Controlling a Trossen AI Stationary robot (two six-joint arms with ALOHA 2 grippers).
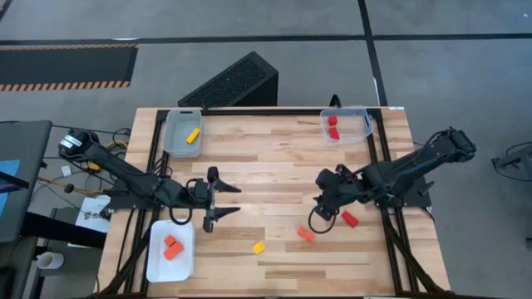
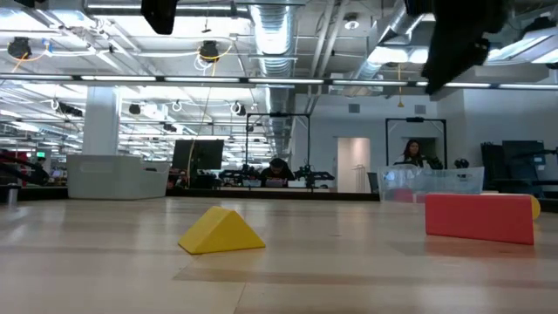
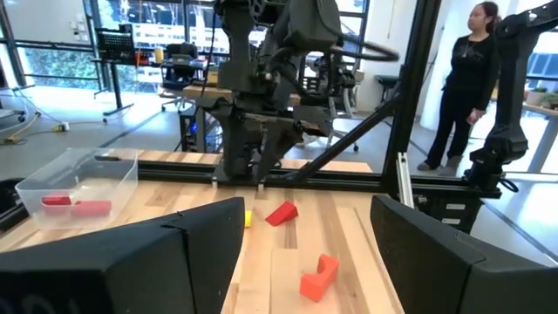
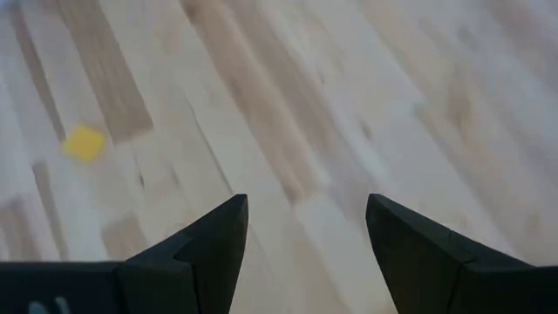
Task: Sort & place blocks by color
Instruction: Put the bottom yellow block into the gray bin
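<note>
Three blocks lie loose on the wooden table: a yellow one (image 1: pixel 259 247), an orange-red one (image 1: pixel 306 234) and a red one (image 1: pixel 349 218). My left gripper (image 1: pixel 233 199) is open and empty, level above the table's left middle, and points toward the right arm. My right gripper (image 1: pixel 321 208) is open and empty above the table, pointing down, left of the red block. In its wrist view it (image 4: pixel 305 227) hangs over bare wood with the yellow block (image 4: pixel 85 142) off to one side. The left wrist view shows the red block (image 3: pixel 281 213) and the orange-red block (image 3: pixel 318 277) ahead.
A grey tray (image 1: pixel 170 145) at the far left holds a yellow block (image 1: pixel 193 135). A clear tray (image 1: pixel 359 126) at the far right holds two red blocks (image 1: pixel 333 126). A white tray (image 1: pixel 184 257) at the near left holds orange blocks (image 1: pixel 172 247). A person (image 3: pixel 466 78) stands beyond the table.
</note>
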